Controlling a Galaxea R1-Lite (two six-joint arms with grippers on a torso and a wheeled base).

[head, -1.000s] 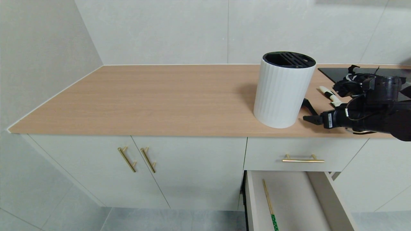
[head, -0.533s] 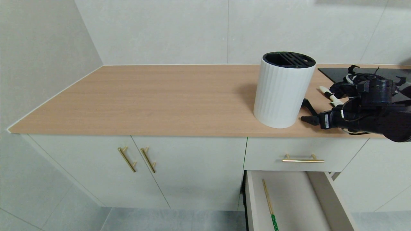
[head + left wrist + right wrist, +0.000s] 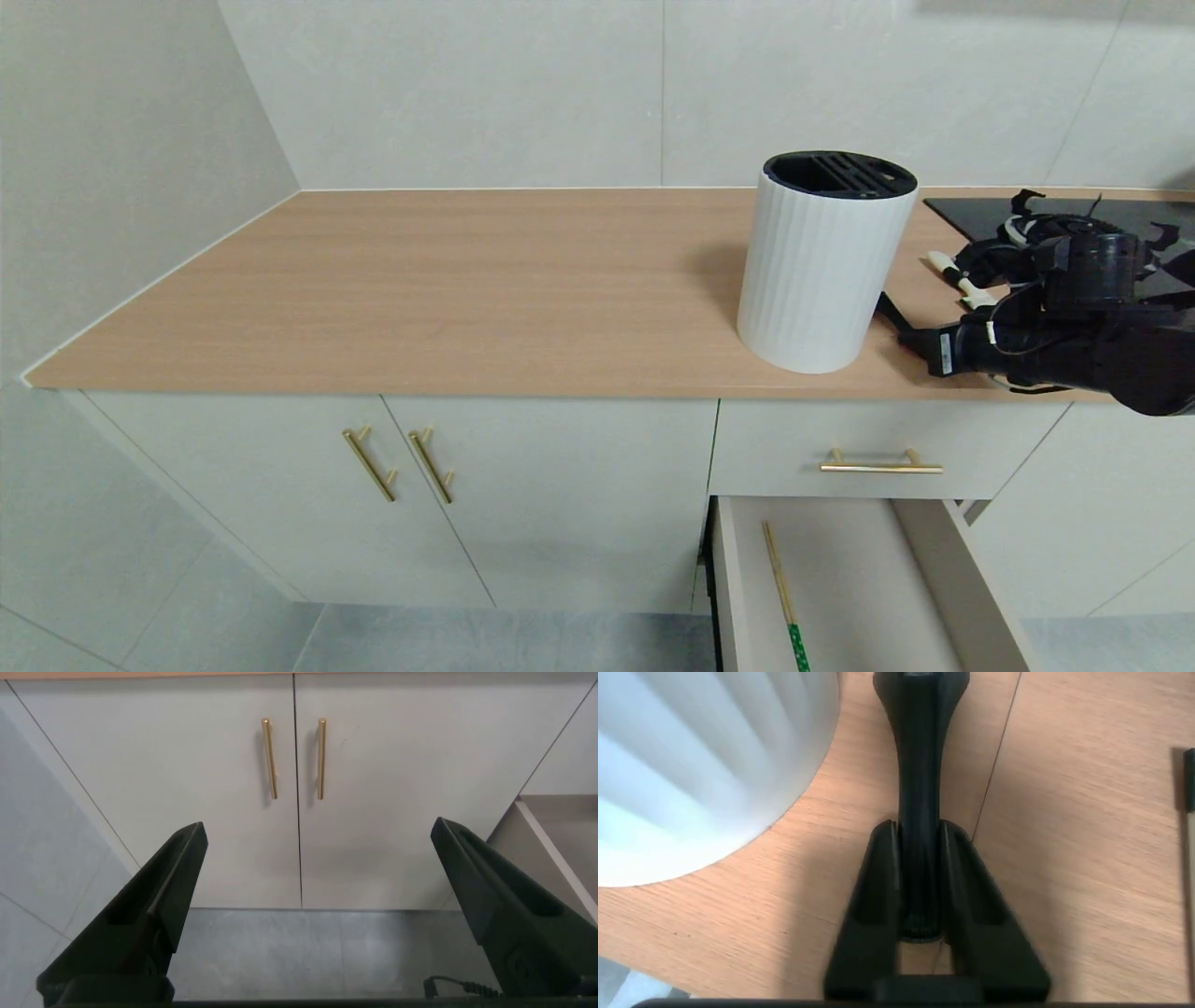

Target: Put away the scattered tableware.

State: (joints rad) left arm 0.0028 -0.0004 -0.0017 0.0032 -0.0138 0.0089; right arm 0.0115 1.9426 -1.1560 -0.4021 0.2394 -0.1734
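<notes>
White holder (image 3: 822,275) crowds right gripper (image 3: 918,845) and its black handle (image 3: 916,747).

At the head view's middle right, the black handle (image 3: 890,314) has its far end hidden behind the white knife block (image 3: 822,271); the right arm (image 3: 1111,350) covers part of the white-handled utensil (image 3: 952,274). The bottom edge cuts off the open drawer (image 3: 864,583) and its chopstick (image 3: 782,588).

the knife block (image 3: 824,271) stands on the surface (image 3: 467,280) near its front edge, toward the right end. just right of it, the right gripper (image 3: 910,336) clamps a utensil handle (image 3: 892,308) lying on the surface. behind that lies a second utensil (image 3: 954,275), with the cooktop (image 3: 980,213) at the back right corner. below the front edge, chopsticks (image 3: 782,588) lie along the left side of the open drawer (image 3: 724,579).
</notes>
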